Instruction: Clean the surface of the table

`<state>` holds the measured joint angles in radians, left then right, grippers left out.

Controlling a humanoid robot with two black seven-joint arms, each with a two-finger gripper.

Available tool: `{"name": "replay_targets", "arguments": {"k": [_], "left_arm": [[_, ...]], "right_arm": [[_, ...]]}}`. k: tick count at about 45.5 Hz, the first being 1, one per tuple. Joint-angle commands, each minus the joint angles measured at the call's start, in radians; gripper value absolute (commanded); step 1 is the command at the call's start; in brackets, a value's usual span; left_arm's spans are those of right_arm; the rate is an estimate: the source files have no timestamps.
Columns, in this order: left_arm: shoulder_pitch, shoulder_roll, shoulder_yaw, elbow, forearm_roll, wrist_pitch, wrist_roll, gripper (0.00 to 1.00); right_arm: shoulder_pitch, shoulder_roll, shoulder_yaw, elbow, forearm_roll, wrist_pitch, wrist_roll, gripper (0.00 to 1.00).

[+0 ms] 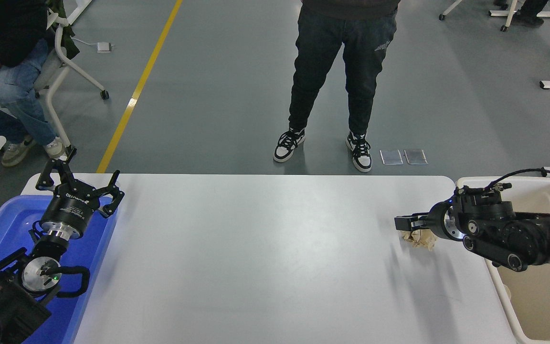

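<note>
Reaching in from the right edge of the worktop, the right gripper lies low over the table surface, its fingers drawn together and pointing left, directly above a crumpled beige wad of paper that sits on the white top close to the right edge; whether the fingers actually pinch the wad cannot be told from this angle. The table surface fills the middle of the head view, stretching from the blue tub at its left edge to the beige bin at its right edge. The left gripper is parked over the blue tub near the far left corner, fingers spread apart and holding nothing. Beyond the far edge a person in dark trousers stands on the grey floor, and another person sits on a chair past the far left corner.
</note>
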<state>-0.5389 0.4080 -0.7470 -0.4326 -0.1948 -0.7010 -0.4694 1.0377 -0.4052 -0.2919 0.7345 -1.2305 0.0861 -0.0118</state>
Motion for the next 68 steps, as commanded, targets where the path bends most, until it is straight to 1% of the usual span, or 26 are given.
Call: {"name": "replay_targets", "arguments": {"k": [1,29,38,46,57,58,61,63,64,66,67,68], "left_arm": [[0.001,0.0,0.0,0.0,0.0,0.0,0.0,1.0],[0.001,0.0,0.0,0.0,0.0,0.0,0.0,1.0],[0.001,0.0,0.0,0.0,0.0,0.0,0.0,1.0],[0.0,0.0,0.0,0.0,0.0,0.0,0.0,1.0],[0.0,0.0,0.0,0.0,0.0,0.0,0.0,1.0],[-0.001,0.0,0.0,0.0,0.0,0.0,0.0,1.0],[-0.001,0.0,0.0,0.0,0.0,0.0,0.0,1.0],[0.001,0.0,0.0,0.0,0.0,0.0,0.0,1.0],[-0.001,0.0,-0.002,0.0,0.0,0.0,0.0,1.0],[0.001,0.0,0.0,0.0,0.0,0.0,0.0,1.0],[0.001,0.0,0.0,0.0,0.0,0.0,0.0,1.0],[0.001,0.0,0.0,0.0,0.0,0.0,0.0,1.0]], "right_arm": [[-0.027,0.046,-0.001,-0.064,0.0,0.0,0.007,0.99],[-0.076,0.108,-0.003,-0.161,0.0,-0.035,0.007,0.99],[-0.084,0.108,-0.001,-0.162,0.0,-0.037,0.007,0.99],[-0.094,0.114,-0.004,-0.188,0.0,-0.065,0.007,0.99],[-0.107,0.129,-0.004,-0.219,0.0,-0.081,0.033,0.96],[-0.108,0.129,-0.006,-0.219,0.0,-0.083,0.035,0.95],[-0.108,0.129,-0.006,-0.219,0.0,-0.085,0.041,0.85],[-0.108,0.131,-0.006,-0.219,0.0,-0.085,0.049,0.83],[-0.108,0.131,-0.006,-0.221,0.0,-0.085,0.053,0.78],[-0.108,0.134,-0.006,-0.221,0.0,-0.083,0.059,0.6],[-0.108,0.134,-0.006,-0.221,0.0,-0.082,0.061,0.56],[-0.11,0.135,-0.006,-0.221,0.0,-0.081,0.061,0.55]]}}
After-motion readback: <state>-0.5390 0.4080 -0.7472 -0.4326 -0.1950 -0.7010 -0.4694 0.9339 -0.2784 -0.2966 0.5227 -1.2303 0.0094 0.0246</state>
